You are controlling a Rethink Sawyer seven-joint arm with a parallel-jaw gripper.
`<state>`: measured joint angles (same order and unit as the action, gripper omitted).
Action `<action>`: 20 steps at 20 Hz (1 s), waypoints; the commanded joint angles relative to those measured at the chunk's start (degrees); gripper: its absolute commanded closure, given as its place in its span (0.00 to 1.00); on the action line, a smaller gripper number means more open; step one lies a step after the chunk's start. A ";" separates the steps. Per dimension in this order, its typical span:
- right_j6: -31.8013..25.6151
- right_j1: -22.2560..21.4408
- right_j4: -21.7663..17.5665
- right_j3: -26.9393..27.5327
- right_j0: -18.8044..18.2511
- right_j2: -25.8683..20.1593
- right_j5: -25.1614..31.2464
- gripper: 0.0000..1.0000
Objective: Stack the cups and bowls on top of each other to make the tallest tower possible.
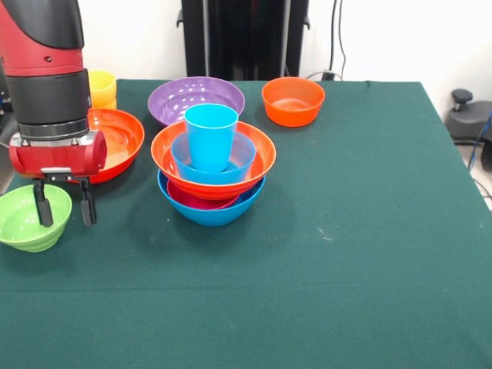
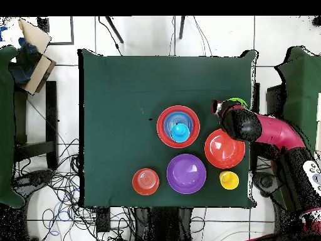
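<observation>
here, gripper (image 1: 64,207): fingers spread apart, holding nothing; one fingertip (image 1: 44,213) sits inside the lime bowl, the other (image 1: 88,211) just outside its rim.
lime bowl (image 1: 24,221): on the cloth, well apart from the tower, in the front view to its left; from overhead only a green sliver (image 2: 237,101) shows past the arm.
arm (image 1: 48,77): red and black, coming down over the lime bowl; overhead (image 2: 263,128) it reaches in from the table's edge.
tower (image 1: 213,165): large blue bowl at the bottom, then magenta, large orange, medium blue, with the blue cup (image 1: 211,135) upright on top; overhead (image 2: 178,127) near the table's middle.
orange bowl (image 1: 114,141): large, near the tower, between it and the arm.
purple bowl (image 1: 195,99): just behind the tower in the front view.
small orange bowl (image 1: 293,101): behind the tower, beside the purple bowl.
yellow cup (image 1: 102,88): behind the large orange bowl, well apart from the tower.
table (image 1: 369,254): green cloth.
</observation>
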<state>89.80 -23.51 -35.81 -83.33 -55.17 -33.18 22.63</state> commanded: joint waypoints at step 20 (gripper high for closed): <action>-7.75 14.30 -6.91 11.64 2.22 -0.82 -4.04 0.00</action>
<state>89.80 -14.20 -36.57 -77.48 -55.02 -33.35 20.69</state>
